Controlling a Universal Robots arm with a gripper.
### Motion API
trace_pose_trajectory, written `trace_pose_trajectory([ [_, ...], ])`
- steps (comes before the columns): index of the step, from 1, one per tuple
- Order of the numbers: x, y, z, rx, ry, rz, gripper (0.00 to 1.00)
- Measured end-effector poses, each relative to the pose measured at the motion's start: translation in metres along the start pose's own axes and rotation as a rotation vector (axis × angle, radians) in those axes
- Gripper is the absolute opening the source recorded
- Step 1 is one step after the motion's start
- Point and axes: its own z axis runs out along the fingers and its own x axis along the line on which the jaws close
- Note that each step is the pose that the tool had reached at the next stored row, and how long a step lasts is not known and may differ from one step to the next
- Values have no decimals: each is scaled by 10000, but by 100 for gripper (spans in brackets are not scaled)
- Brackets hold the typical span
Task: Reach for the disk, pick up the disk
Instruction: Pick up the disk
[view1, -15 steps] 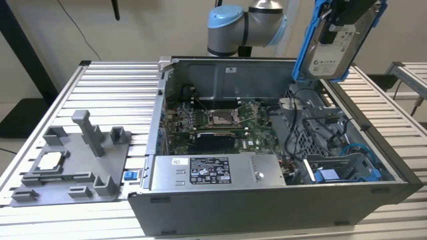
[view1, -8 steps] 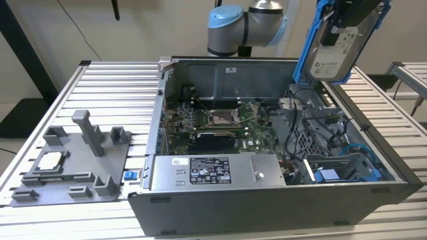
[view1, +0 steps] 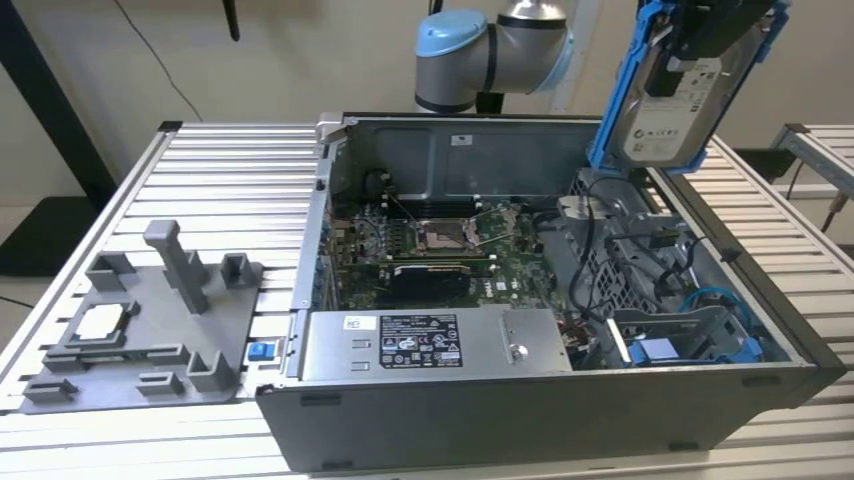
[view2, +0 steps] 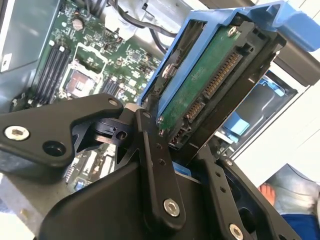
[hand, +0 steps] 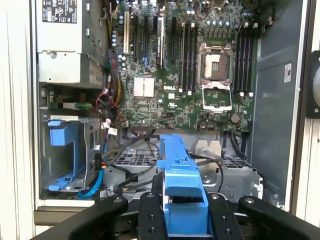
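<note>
Already the disk (view1: 674, 85) hangs clear above the case (view1: 534, 400), near the surface's (view1: 227, 150) far edge, pinched edge-on by the fingers (view2: 150, 165). In the second wrist view one black finger presses against the green board face of the disk (view2: 210, 85) and another sits on the opposite side, so the grip looks closed on it.

The chief risk, as it appears, is slippage: the hold falls at one end of the blue bracket (hand: 181, 192), which is plastic and may flex, letting the drive tilt or drop into the open case beneath. A fall there could damage the open socket (hand: 216, 75) or snag the loose black cables (hand: 135, 150). Any swing of the arm (view1: 487, 50) could also knock the hanging end against the case's back wall.

Counted: one disk, one case, one motherboard, one grey power box (view1: 427, 345) at the case's near side, one empty blue bay (hand: 65, 155), one grey fixture (view1: 147, 320) on the surface beside the case, and one small chip (view1: 104, 322) resting in it.
</note>
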Motion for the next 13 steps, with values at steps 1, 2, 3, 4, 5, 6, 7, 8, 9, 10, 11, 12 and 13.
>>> trace_pose_trajectory([
  [1,13,1,0,0,0,0,0],
  [2,25,1,0,0,0,0,0],
  [3,40,2,0,0,-1,1,0],
  [4,54,3,-1,0,-1,1,0],
  [5,69,3,-1,0,-1,1,0],
  [6,87,4,-1,0,0,1,0],
  [7,111,5,-1,0,-1,1,0],
  [8,134,6,-2,0,-1,1,0],
  [9,156,8,-2,0,-1,1,0],
  [10,182,9,-3,0,0,0,0],
  [11,207,11,-4,-1,0,0,0],
  [12,233,12,-4,-1,0,0,0],
  [13,258,15,-5,-1,-1,1,0],
])
